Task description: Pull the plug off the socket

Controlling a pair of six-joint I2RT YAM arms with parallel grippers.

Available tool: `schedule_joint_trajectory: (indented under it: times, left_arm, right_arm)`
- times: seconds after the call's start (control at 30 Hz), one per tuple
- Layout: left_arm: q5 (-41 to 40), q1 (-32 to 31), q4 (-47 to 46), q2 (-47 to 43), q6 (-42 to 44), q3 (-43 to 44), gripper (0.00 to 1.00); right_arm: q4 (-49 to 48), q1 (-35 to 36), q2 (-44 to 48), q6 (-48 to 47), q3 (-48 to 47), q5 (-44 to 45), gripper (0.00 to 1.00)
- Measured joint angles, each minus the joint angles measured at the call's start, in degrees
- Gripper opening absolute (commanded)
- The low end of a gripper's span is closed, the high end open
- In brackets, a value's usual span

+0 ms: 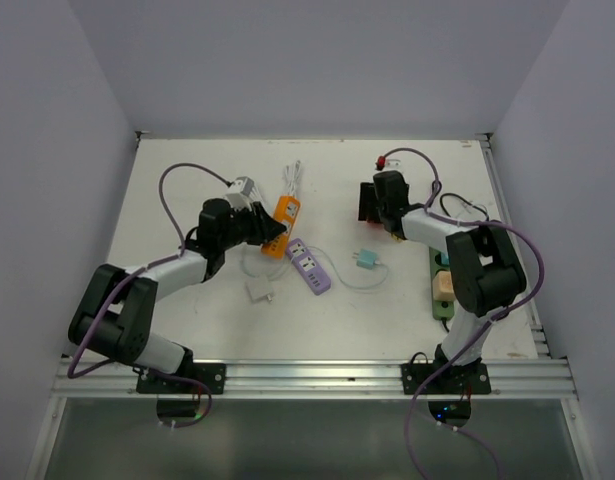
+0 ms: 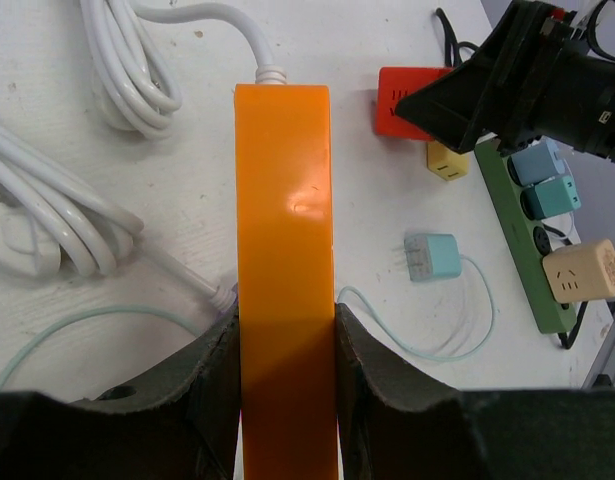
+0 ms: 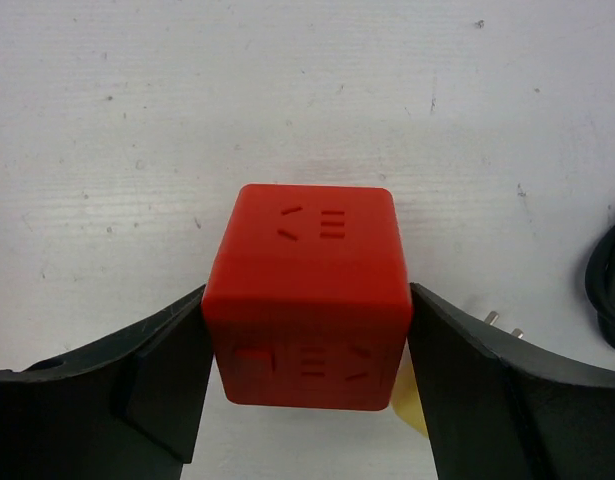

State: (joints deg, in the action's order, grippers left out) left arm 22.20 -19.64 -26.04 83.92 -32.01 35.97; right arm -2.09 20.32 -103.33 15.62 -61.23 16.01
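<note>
Left gripper (image 2: 285, 332): clenched on the near end of the orange power strip (image 2: 284, 220), which runs straight ahead from its fingers.
Right gripper (image 3: 307, 300): fingers opening on both sides of the red cube socket (image 3: 317, 240), which sits on the table (image 3: 287, 100).
Teal plug (image 2: 432, 257): loose, prongs bare, ahead and right of the left gripper.
Yellow plug (image 2: 446, 160): just beside the red cube socket.

Cube (image 3: 307, 300) right of strip (image 2: 285, 250), (perhaps) on table (image 1: 337, 330)

Purple strip (image 1: 309, 266) mid-table; teal plug (image 1: 366, 259) near; green strip (image 2: 509, 215) right.
</note>
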Motion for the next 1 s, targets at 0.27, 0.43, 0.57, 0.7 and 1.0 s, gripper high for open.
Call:
schedule_joint_trajectory:
  times: [0.27, 0.43, 0.57, 0.7, 1.0]
  left_arm:
    - [1.22, 0.00, -0.04, 3.34, -0.57, 3.69, 0.00]
    - [2.64, 0.00, -0.09, 6.32, -2.01, 6.12, 0.00]
    - [3.56, 0.00, -0.24, 10.47, -4.13, 10.47, 0.00]
    - [4.48, -0.02, -0.55, 16.96, -6.29, 17.35, 0.00]
    - [4.94, -1.49, -1.22, 31.43, -8.11, 31.47, 0.01]
  right_arm:
    - [1.75, -0.04, 2.67, 1.49, 2.67, -0.48, 0.99]
    - [2.64, -0.04, 6.99, 1.99, 2.64, -0.52, 0.99]
    - [6.86, -0.09, 11.76, 2.36, 1.20, -1.01, 0.99]
    - [9.40, -0.13, 18.49, 2.78, -0.68, -2.91, 0.99]
    - [11.96, -0.13, 31.74, 4.11, 0.22, -6.58, 0.99]
